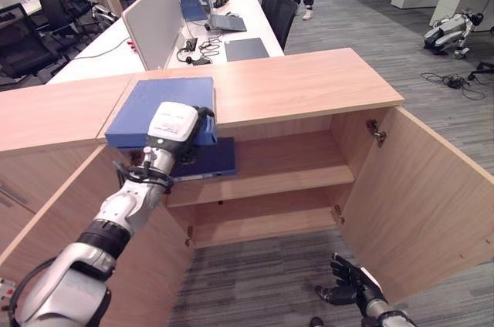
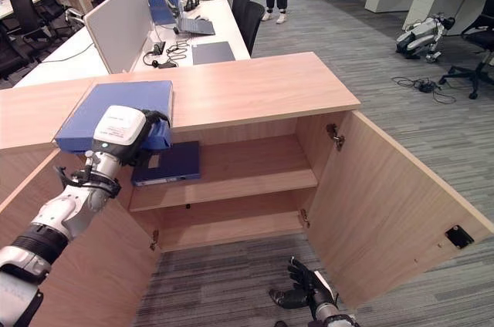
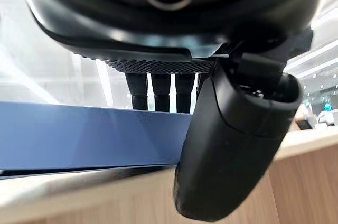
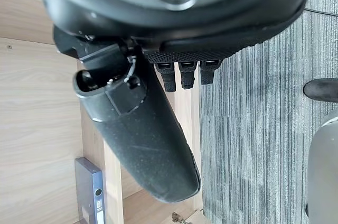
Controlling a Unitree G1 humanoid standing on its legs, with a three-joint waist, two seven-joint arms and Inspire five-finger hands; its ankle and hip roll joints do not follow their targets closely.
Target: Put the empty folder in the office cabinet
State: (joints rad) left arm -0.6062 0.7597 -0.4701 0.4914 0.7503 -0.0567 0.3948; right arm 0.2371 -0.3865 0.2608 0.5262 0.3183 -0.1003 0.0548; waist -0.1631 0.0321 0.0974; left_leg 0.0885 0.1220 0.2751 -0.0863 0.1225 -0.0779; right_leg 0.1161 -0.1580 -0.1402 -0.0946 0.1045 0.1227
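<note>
Left hand (image 1: pixel 176 128) of yours is closing on the blue folder (image 1: pixel 158 107) at its near edge, fingers over it, thumb beneath, on the cabinet (image 1: pixel 309 84) worktop's left part. You can see another blue folder (image 1: pixel 207 159) on the upper shelf (image 1: pixel 285 165). Right hand (image 1: pixel 345 282) hangs low by the open door (image 1: pixel 424 203), fingers loosely spread, holding nothing.

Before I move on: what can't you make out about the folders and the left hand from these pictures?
- Left hand: head views show its back; fingers on the blue folder are hidden.
- Left wrist view: fingers pass behind the folder's edge.
- Darker folder on the upper shelf: partly covered by the hand.
- Whether either folder is empty: both closed.
</note>
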